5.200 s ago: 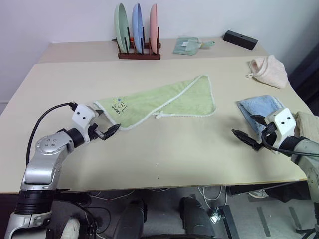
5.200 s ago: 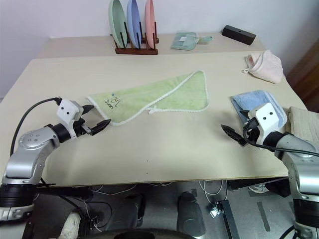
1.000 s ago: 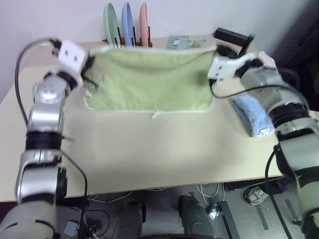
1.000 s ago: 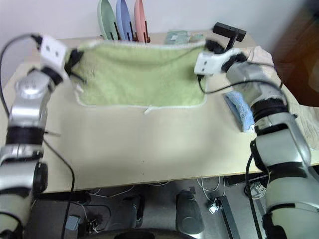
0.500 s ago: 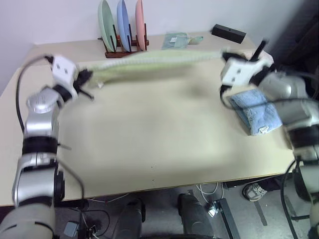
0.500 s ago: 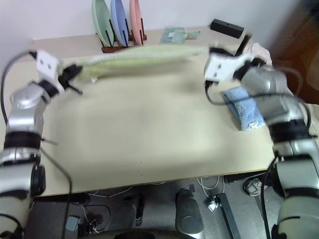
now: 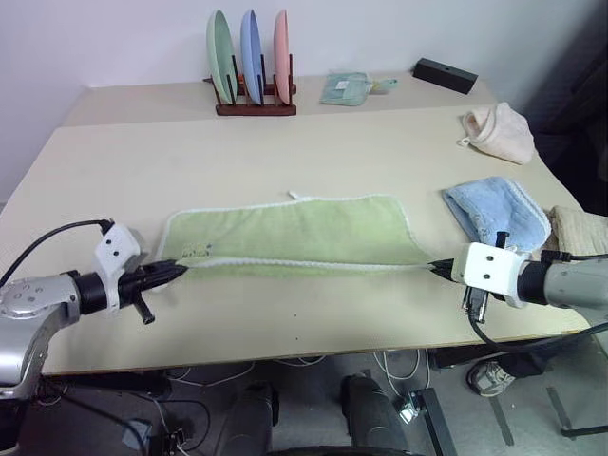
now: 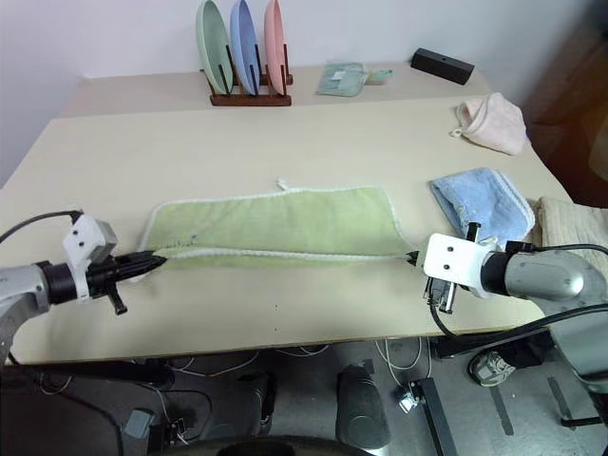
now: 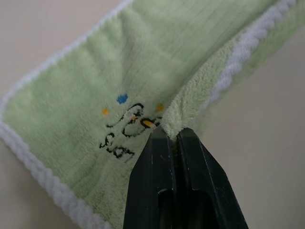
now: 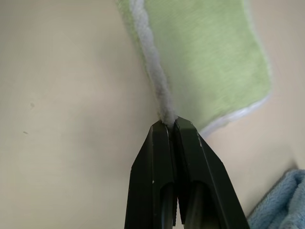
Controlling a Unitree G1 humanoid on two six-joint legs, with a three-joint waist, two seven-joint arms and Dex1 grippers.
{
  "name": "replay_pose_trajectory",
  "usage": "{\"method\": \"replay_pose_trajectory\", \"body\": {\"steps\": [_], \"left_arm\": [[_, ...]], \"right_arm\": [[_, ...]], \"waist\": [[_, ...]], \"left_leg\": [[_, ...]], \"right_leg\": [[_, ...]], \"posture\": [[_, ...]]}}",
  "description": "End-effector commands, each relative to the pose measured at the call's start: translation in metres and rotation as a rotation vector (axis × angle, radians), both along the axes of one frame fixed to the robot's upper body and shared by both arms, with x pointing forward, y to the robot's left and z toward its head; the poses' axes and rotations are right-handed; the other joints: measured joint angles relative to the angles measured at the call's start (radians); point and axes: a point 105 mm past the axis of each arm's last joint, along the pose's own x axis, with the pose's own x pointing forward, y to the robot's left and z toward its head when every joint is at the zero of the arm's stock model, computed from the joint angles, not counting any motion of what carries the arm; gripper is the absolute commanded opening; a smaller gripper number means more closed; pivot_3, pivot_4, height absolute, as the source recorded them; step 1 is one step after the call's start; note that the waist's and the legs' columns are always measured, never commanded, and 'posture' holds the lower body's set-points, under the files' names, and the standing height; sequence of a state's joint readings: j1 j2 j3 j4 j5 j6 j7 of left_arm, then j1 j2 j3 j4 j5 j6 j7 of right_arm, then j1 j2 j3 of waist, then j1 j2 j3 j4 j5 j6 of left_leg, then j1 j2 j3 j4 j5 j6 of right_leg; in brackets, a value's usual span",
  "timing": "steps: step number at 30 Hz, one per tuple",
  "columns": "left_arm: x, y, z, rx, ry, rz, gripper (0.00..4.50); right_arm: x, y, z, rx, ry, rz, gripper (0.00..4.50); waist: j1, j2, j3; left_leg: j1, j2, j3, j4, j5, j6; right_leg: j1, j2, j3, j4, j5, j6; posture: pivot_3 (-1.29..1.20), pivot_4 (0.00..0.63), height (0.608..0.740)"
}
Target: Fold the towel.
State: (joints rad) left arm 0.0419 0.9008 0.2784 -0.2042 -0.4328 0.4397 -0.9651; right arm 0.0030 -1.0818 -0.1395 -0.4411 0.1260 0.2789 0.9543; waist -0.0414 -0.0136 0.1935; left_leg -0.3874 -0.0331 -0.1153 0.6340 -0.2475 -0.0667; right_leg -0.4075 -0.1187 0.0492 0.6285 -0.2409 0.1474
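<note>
We see the towel point(image 7: 294, 236) spread out on the surface point(image 7: 313, 157), its near edge held up. Left end effector point(image 7: 178, 269) pinches its near-left corner; right end effector point(image 7: 435, 267) pinches its near-right corner, beside a blue towel point(image 7: 494, 211).

Beige cloth point(image 7: 581, 231) cut off at right edge, towel's point(image 7: 294, 233) embroidered mark point(image 7: 198, 251) — too small to read
</note>
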Motion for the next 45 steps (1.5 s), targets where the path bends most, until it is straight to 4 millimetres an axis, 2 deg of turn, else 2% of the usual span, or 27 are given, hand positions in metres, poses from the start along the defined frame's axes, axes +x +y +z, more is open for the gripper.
{"method": "replay_pose_trajectory", "body": {"steps": [1, 6, 9, 13, 17, 24, 29, 39, 43, 45], "left_arm": [[0.016, 0.009, 0.011, 0.047, -0.089, 0.046, 0.00], [0.051, 0.003, 0.015, 0.060, -0.159, 0.057, 0.00], [0.072, 0.001, 0.013, 0.076, -0.187, 0.059, 0.00], [0.087, 0.000, 0.010, 0.115, -0.198, 0.033, 0.00], [0.098, 0.002, 0.005, 0.141, -0.190, 0.025, 0.00], [0.106, 0.010, 0.001, 0.164, -0.197, 0.054, 0.00], [0.111, 0.016, -0.002, 0.146, -0.204, 0.105, 0.00], [0.115, 0.019, -0.003, 0.109, -0.218, 0.153, 0.00], [0.114, 0.019, -0.004, 0.078, -0.202, 0.163, 0.00], [0.113, 0.019, -0.005, 0.057, -0.189, 0.168, 0.63]], "right_arm": [[0.016, 0.001, 0.023, -0.023, -0.117, -0.001, 0.04], [0.060, -0.001, 0.036, -0.065, -0.251, -0.011, 0.04], [0.091, 0.006, 0.039, -0.009, -0.288, -0.010, 0.04], [0.119, 0.011, 0.031, -0.007, -0.286, 0.006, 0.04], [0.137, 0.015, 0.017, -0.015, -0.260, 0.019, 0.04], [0.150, 0.016, 0.002, -0.031, -0.238, 0.023, 0.04], [0.155, 0.010, -0.005, -0.033, -0.235, -0.009, 0.04], [0.168, 0.011, 0.012, -0.001, -0.344, -0.054, 0.04], [0.168, 0.012, 0.012, 0.000, -0.344, -0.048, 0.04], [0.168, 0.011, 0.011, 0.007, -0.331, -0.053, 0.59]], "waist": [[0.000, 0.000, 0.000], [0.002, -0.001, -0.001], [-0.002, -0.001, -0.001], [-0.004, -0.001, 0.000], [-0.004, -0.001, 0.000], [-0.005, -0.001, 0.000], [-0.005, -0.001, 0.000], [-0.008, -0.001, 0.000], [-0.009, -0.001, 0.000], [-0.011, -0.001, 0.000]], "left_leg": [[0.000, 0.000, 0.000, 0.000, 0.000, 0.000], [-0.001, 0.000, 0.000, 0.001, 0.000, 0.000], [-0.001, 0.000, 0.000, 0.000, 0.000, 0.000], [-0.002, 0.000, 0.000, -0.002, 0.000, 0.000], [-0.002, -0.001, 0.000, -0.003, 0.000, 0.000], [-0.003, -0.001, 0.000, -0.003, 0.000, 0.000], [-0.002, -0.001, 0.000, -0.002, 0.000, -0.001], [-0.002, -0.001, 0.000, -0.002, 0.001, -0.001], [-0.002, -0.001, 0.000, -0.002, 0.001, -0.001], [-0.002, -0.001, 0.000, -0.002, 0.001, -0.001]], "right_leg": [[0.000, 0.000, 0.000, 0.000, 0.000, 0.000], [0.000, 0.000, 0.000, -0.001, 0.002, 0.004], [-0.002, 0.000, 0.000, -0.001, 0.003, 0.004], [-0.003, 0.000, 0.000, 0.000, 0.003, 0.004], [-0.005, 0.000, 0.000, 0.000, 0.003, 0.004], [-0.005, 0.000, 0.000, 0.000, 0.003, 0.004], [-0.005, 0.000, 0.000, 0.001, 0.003, 0.004], [-0.005, 0.000, 0.000, 0.002, 0.003, 0.004], [-0.005, 0.000, 0.000, 0.001, 0.003, 0.004], [-0.005, 0.000, 0.000, 0.001, 0.003, 0.004]], "posture": [[0.00, 0.150, 0.740], [0.00, 0.150, 0.740], [0.00, 0.150, 0.740], [0.00, 0.150, 0.740], [0.00, 0.150, 0.740], [0.00, 0.150, 0.740], [0.00, 0.150, 0.740], [0.00, 0.150, 0.740], [0.00, 0.150, 0.740], [0.00, 0.150, 0.740]]}}
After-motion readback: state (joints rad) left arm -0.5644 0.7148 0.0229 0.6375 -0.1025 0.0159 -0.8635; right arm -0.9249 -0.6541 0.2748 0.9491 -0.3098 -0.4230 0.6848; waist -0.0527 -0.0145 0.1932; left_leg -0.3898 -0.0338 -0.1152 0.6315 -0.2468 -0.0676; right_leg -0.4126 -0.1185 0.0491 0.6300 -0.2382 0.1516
